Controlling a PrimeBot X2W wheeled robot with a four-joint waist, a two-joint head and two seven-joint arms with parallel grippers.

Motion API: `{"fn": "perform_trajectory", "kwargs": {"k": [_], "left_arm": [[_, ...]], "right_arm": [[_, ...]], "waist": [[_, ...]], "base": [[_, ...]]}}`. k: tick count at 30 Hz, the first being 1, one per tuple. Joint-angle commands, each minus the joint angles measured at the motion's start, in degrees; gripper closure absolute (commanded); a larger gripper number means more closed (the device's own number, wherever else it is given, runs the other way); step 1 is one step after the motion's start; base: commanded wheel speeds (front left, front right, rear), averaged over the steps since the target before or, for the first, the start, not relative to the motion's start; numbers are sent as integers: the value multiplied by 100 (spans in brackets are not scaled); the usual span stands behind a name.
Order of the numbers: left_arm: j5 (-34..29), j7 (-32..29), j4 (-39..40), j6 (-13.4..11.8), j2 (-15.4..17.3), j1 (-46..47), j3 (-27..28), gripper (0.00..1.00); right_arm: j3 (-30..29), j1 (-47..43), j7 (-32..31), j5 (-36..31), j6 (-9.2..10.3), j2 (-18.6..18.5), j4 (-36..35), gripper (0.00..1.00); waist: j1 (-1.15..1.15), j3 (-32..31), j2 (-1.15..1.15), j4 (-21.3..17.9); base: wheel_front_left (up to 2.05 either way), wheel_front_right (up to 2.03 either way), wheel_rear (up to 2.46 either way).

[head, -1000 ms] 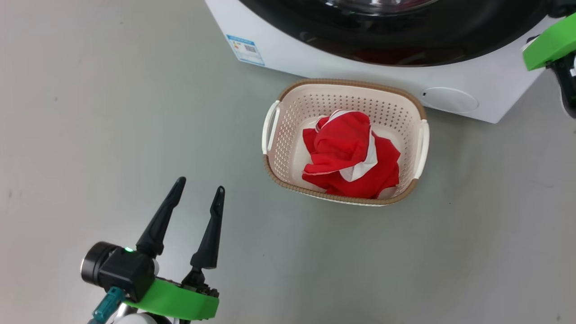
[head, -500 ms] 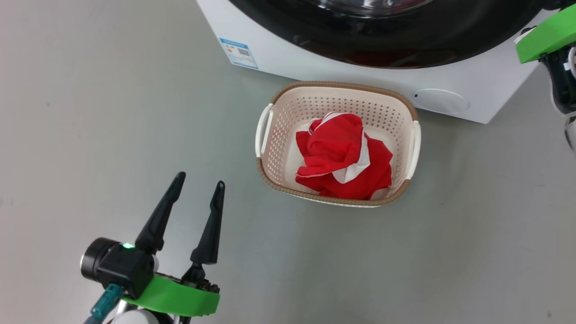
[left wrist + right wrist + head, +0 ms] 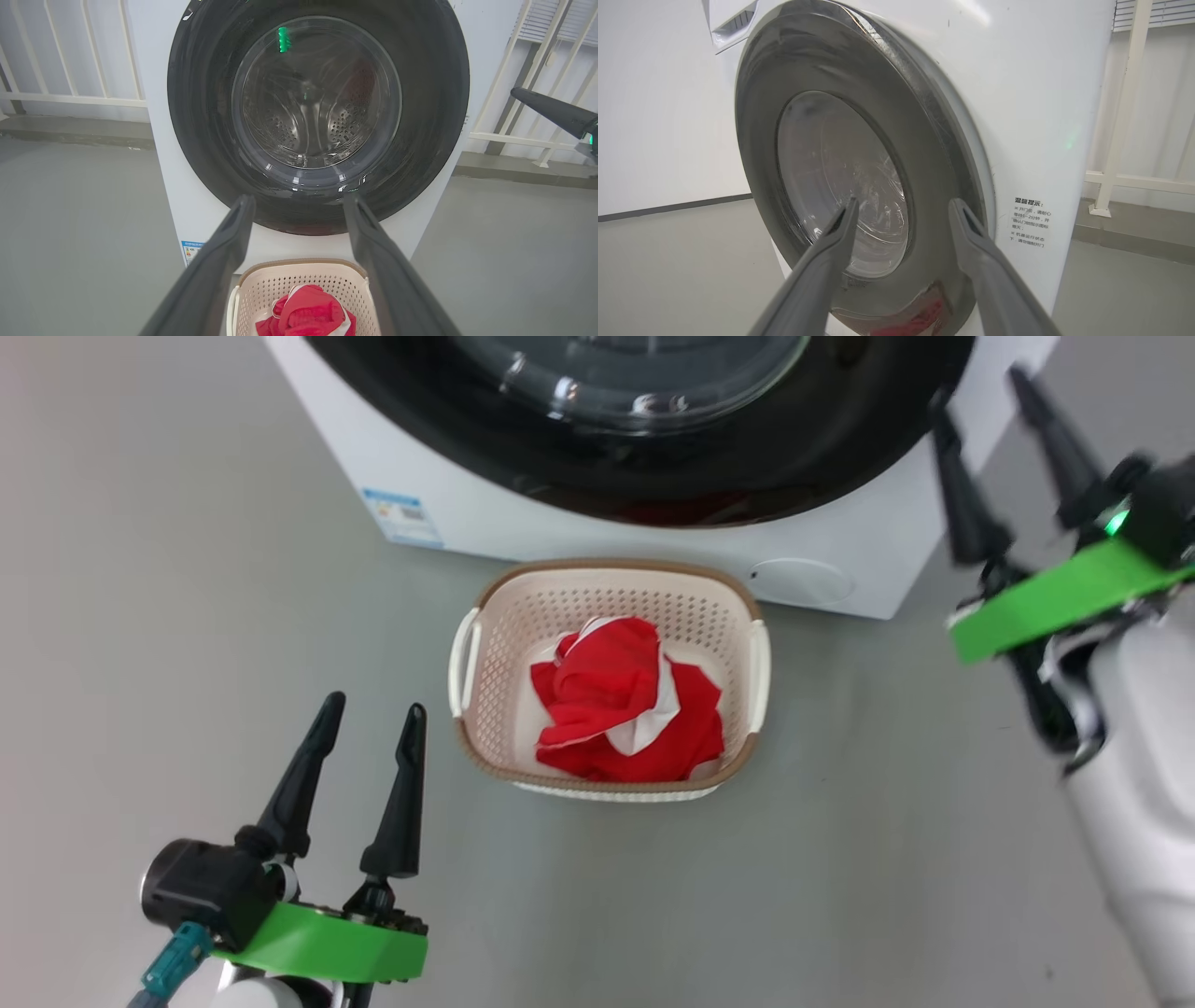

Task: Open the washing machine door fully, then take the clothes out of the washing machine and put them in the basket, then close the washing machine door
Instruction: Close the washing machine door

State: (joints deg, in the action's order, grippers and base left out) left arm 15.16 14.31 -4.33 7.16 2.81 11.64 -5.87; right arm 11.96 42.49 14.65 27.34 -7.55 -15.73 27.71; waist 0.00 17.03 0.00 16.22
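Head view, task things: the clothes [image 3: 616,709] lie heaped in the basket [image 3: 607,565]; it stands on the floor just in front of the washing machine [image 3: 840,560]; the washing machine door [image 3: 840,439] lies against the machine's front.
Head view, pincers: the left gripper [image 3: 373,705] sits low at my left, spread wide and empty, apart from the basket; the right gripper [image 3: 978,392] is up by the machine's right corner, also spread and empty, slightly blurred.
Left wrist view: the door faces me square; through its glass I see bare steel drum [image 3: 303,116] and no fabric; the basket rim and the red heap show between my fingers.
Right wrist view: the right gripper points at the door's right edge, near but not touching; the black rim looks flush with the white front; I cannot tell whether the latch has caught.
Step in hand: I judge this to be the closing of the door, nearly done; to finish well I would press flat on the black rim, never on the glass, until it seats; then I would draw the arm straight back.
Surface and room: smooth grey floor [image 3: 840,896]; plain white wall [image 3: 654,93]; white railing [image 3: 70,93] behind the machine; a warning sticker [image 3: 1029,221] on its front.
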Motion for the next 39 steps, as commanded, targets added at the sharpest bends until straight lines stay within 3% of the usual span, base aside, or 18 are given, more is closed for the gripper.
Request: {"fn": "perform_trajectory", "kwargs": {"k": [1, 19, 39], "left_arm": [[42, 69, 96, 33, 171, -77, 221, 0], [-32, 69, 106, 33, 368, -745, 606, 0], [-214, 69, 223, 33, 483, -1311, 1114, 0]], "right_arm": [[26, -457, 35, -167, 6, 197, -360, 0], [-630, -2649, 35, -438, 6, 671, -1246, 0], [-1508, -4086, 35, -708, 6, 836, -2092, 0]], "waist": [[0, -493, 0, -508], [0, -1596, 0, -1442], [0, -2050, 0, -1709]], "base": [[0, 0, 0], [0, 0, 0], [0, 0, 0]]}}
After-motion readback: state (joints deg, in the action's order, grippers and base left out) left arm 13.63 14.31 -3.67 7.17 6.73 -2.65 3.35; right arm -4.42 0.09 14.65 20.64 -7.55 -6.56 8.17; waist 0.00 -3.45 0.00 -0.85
